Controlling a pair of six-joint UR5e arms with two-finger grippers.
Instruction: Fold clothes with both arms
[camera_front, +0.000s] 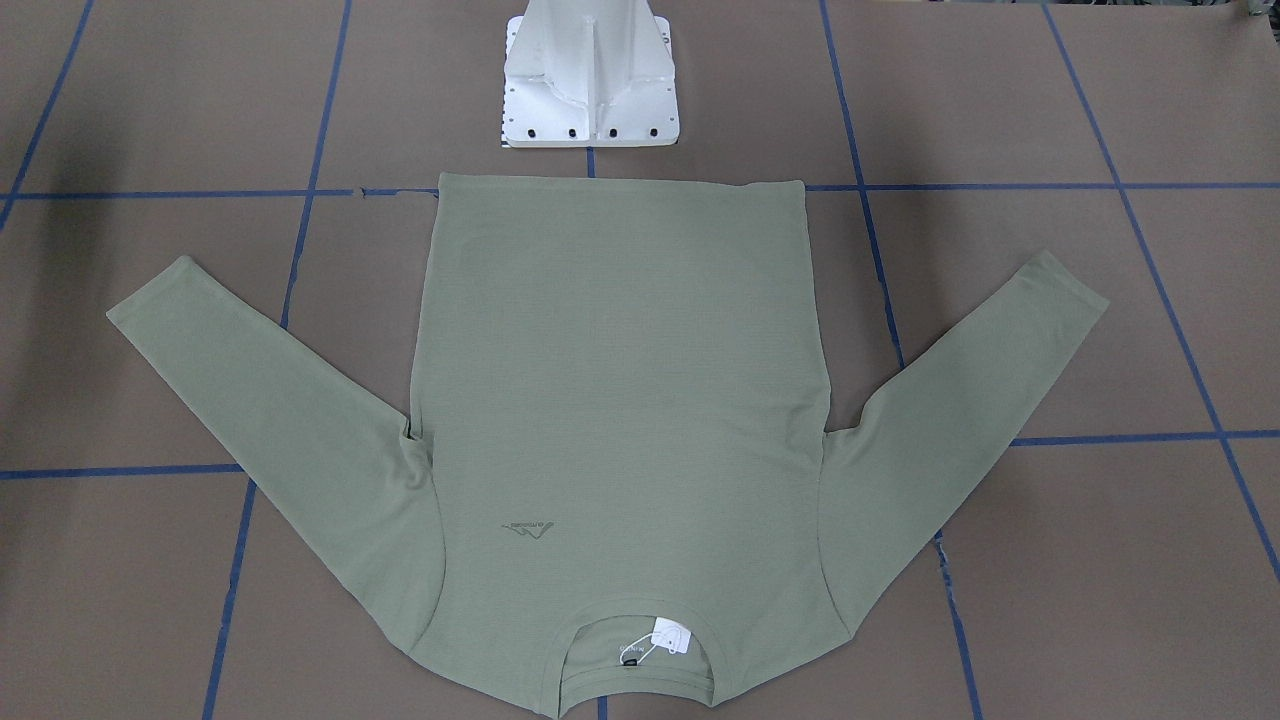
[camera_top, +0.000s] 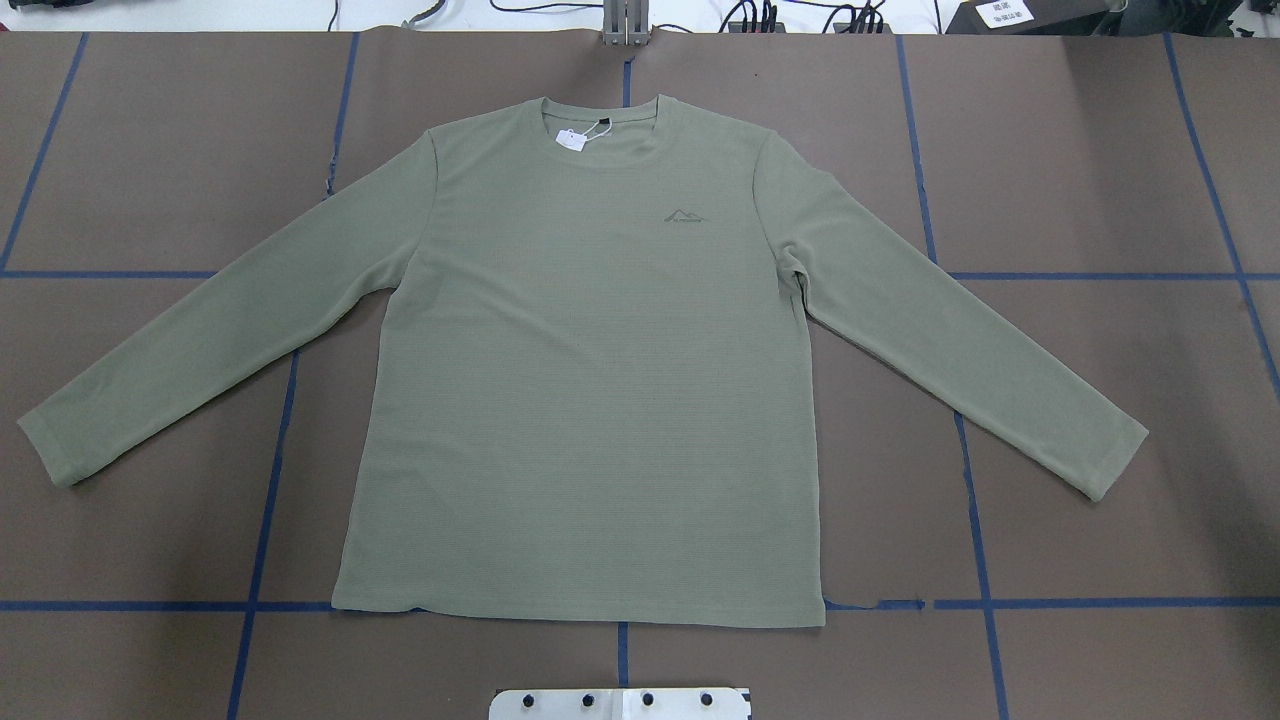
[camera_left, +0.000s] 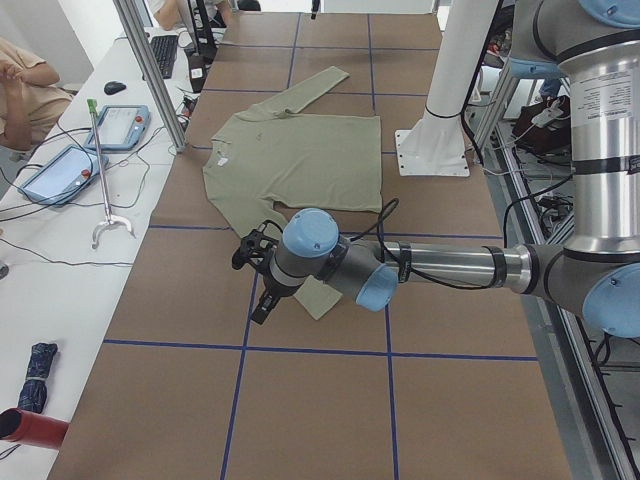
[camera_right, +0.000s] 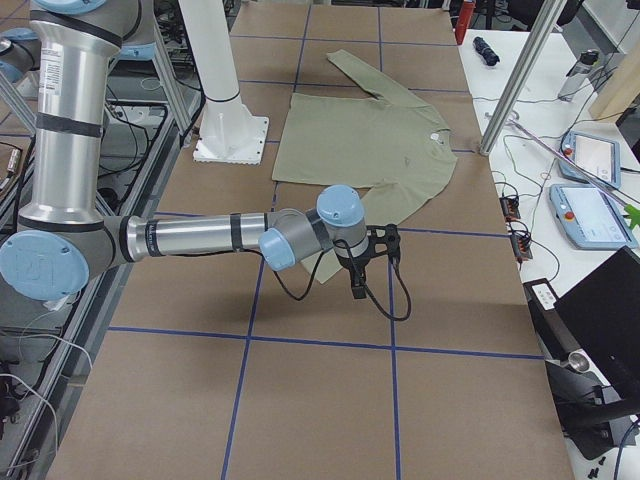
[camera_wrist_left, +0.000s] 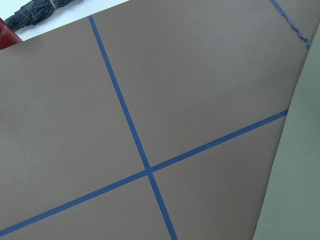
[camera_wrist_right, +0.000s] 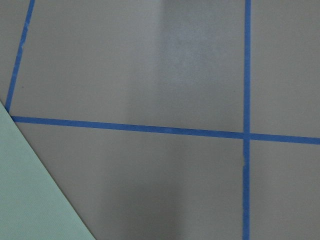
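The brown tabletop holds the sage-green long-sleeved knit shirt, flat and face up, with its sleeves spread wide. No fold is made yet. The left arm's black tool and the right arm's black tool hang near the cuffs. I cannot tell if their fingers are apart or together. Next, I think each must drop and pinch a sleeve.

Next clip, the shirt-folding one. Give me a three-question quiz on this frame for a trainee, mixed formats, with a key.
1. True or false: the shirt is already folded in half.
2. Where is the white tag? A) inside the collar B) on a cuff C) under the pedestal
3. Fill in: the shirt's edge nearest the pedestal is its ____.
Key: 1 false, it lies spread flat; 2 A; 3 hem.
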